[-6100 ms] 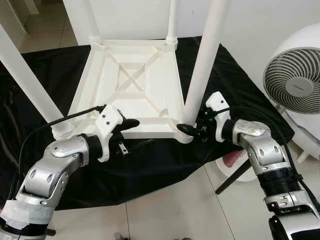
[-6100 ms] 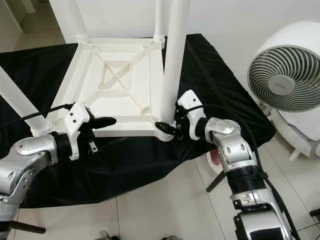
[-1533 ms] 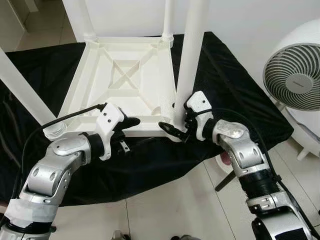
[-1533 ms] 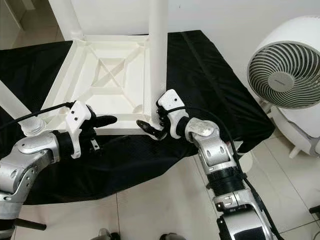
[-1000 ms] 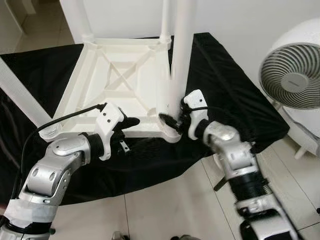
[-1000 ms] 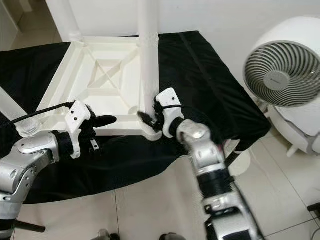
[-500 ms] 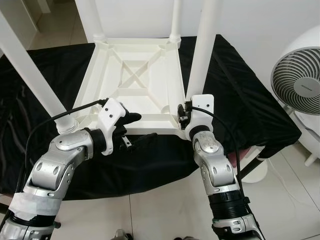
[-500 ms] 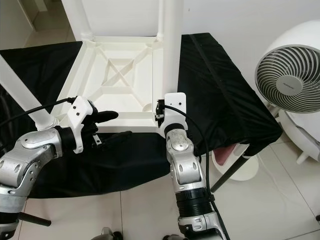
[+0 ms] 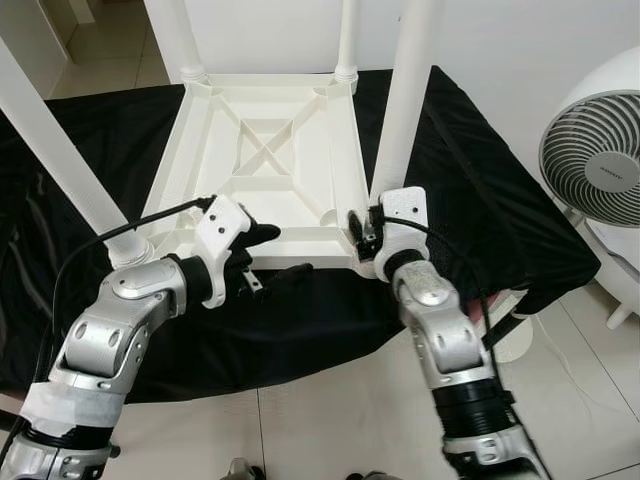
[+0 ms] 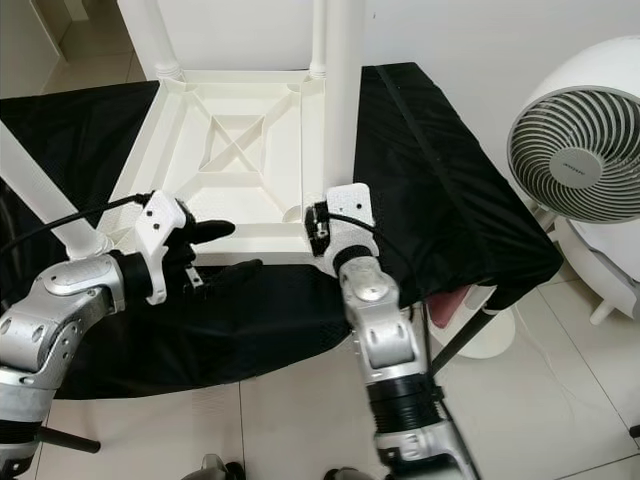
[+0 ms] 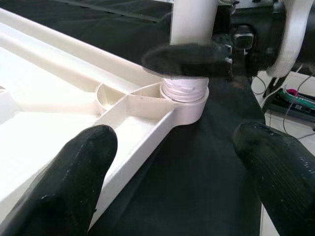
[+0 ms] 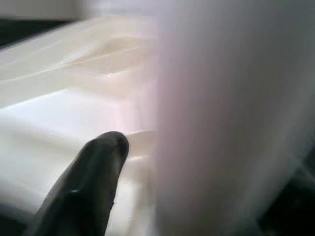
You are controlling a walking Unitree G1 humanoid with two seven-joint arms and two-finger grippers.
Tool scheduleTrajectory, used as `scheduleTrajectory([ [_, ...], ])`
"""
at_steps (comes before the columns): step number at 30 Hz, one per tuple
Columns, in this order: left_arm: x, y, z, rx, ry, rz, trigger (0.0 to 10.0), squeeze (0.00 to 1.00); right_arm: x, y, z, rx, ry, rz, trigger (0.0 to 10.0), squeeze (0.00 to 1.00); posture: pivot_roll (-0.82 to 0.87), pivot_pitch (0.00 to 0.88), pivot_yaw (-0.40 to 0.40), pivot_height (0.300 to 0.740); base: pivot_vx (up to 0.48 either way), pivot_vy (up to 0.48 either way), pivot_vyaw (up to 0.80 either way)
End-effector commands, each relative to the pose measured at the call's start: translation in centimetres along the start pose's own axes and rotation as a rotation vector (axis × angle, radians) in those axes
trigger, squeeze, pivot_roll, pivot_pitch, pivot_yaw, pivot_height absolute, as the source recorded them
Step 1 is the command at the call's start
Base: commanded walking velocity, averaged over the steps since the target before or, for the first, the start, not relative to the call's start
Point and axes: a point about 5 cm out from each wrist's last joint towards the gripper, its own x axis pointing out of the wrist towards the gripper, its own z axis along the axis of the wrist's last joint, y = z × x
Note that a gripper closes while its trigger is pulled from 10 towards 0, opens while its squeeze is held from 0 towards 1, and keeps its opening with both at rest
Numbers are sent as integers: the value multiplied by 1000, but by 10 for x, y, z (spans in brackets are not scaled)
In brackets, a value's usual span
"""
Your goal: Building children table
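While the upturned white table lies on the black cloth, the left gripper hangs spread open at its near rim, one finger over the white edge and the other over cloth. Further right, the right gripper is open around the near-right leg at its threaded base (one fingertip visible). A white fan stands far right.

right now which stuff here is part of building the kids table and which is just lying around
Part of the job:
- upside-down white table top
- near-right leg, with the right gripper open around its base
- the other three legs
- left gripper, open at the frame's near edge

Just lying about:
- black cloth under the table
- white fan on the right
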Motion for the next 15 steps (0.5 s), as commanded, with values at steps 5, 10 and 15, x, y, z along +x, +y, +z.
scheduleTrajectory([
  [5,-3,3,1,12,-1,54,10000,0,3,6,9,-11,-34,345,10000,0,-58,124,42,740,0,0,0],
  [10,-4,3,1,11,-2,53,10000,0,4,2,11,-22,-22,503,10000,0,-52,126,42,740,0,0,0],
  [15,-6,2,1,10,0,57,10000,0,7,-1,5,-55,18,576,10000,0,-41,128,42,740,0,0,0],
])
